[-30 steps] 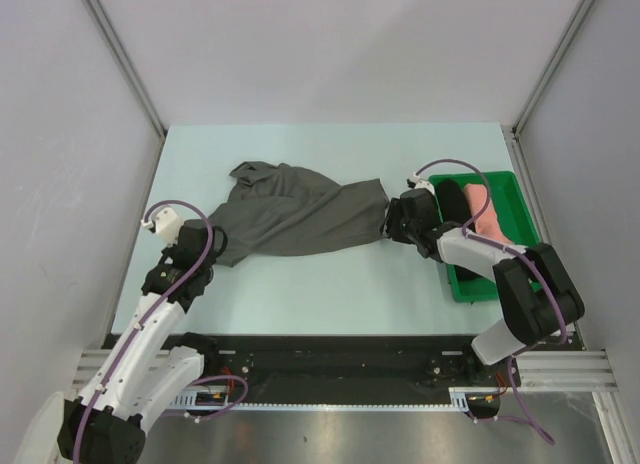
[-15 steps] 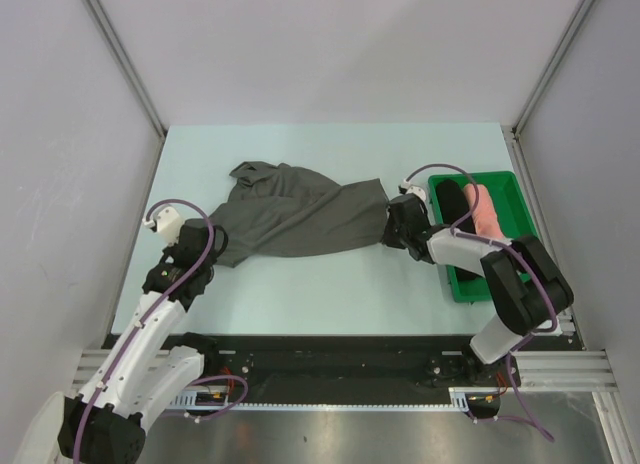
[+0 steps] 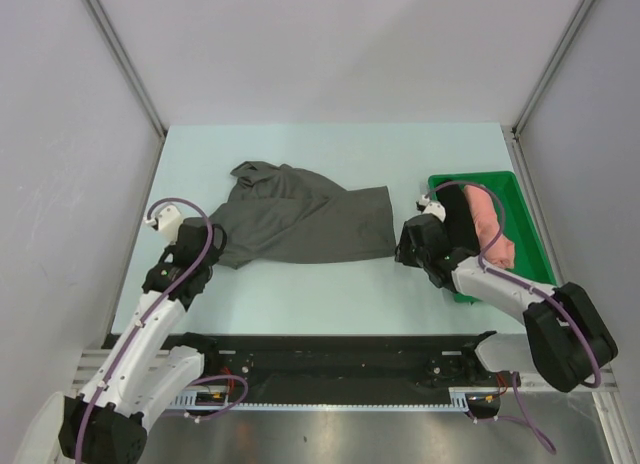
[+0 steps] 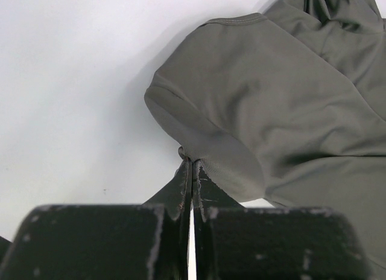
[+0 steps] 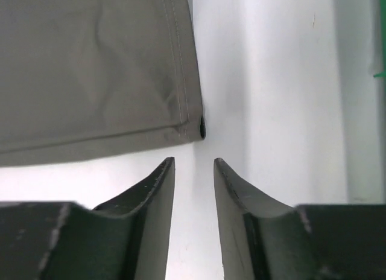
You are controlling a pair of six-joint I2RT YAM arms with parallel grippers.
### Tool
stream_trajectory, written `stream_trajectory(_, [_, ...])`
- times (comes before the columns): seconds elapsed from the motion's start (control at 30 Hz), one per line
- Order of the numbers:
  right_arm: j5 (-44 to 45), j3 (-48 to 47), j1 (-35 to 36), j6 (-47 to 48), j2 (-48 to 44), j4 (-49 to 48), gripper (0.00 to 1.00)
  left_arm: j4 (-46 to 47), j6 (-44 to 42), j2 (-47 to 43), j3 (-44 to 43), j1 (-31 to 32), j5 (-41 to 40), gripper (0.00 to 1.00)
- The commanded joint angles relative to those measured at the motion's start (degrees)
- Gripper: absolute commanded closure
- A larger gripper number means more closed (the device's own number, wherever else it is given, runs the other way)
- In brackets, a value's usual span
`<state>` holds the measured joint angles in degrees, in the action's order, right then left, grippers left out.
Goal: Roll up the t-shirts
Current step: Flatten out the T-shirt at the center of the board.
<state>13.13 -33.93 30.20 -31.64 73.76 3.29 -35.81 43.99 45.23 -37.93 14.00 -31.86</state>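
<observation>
The charcoal grey t-shirt (image 3: 300, 219) lies spread across the middle of the table, bunched at its far left end. My left gripper (image 3: 210, 246) is shut on the shirt's near left edge; the left wrist view shows its jaws (image 4: 192, 165) pinching the grey fabric (image 4: 289, 105). My right gripper (image 3: 403, 246) is open and empty just off the shirt's near right corner (image 5: 181, 120), a small gap between them; its fingertips (image 5: 193, 162) rest over bare table. A salmon pink t-shirt (image 3: 488, 224) and a black t-shirt (image 3: 457, 209) lie in the green tray.
The green plastic tray (image 3: 520, 199) stands at the right edge of the table, right beside my right arm. Grey walls and metal posts close in the table on three sides. The black rail runs along the near edge.
My right gripper has let go of the shirt's right corner and drawn back toward the near right. The corner now lies flat on the table. The left arm has not moved.
</observation>
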Motion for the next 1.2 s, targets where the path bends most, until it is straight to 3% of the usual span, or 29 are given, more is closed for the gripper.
stream_trajectory(0.0, [0.4,-0.3,0.7,-0.3,-6.2,0.5,0.61,1.6,0.1,-0.7,0.8,-0.4,2.3,1.00])
stream_trajectory(0.53, [0.0,-3.9,-0.8,1.6,5.0,-6.2,0.62,3.0,-0.7,-0.8,1.5,-0.4,4.0,1.00])
stream_trajectory(0.87, [0.3,-7.5,-3.3,3.9,12.5,-9.5,0.57,3.5,-1.2,-0.1,1.1,-0.4,4.0,1.00])
stream_trajectory(1.17, [-2.1,-11.0,-3.0,3.4,20.9,-10.4,0.65,3.3,-1.4,0.6,0.2,-0.4,3.9,1.00])
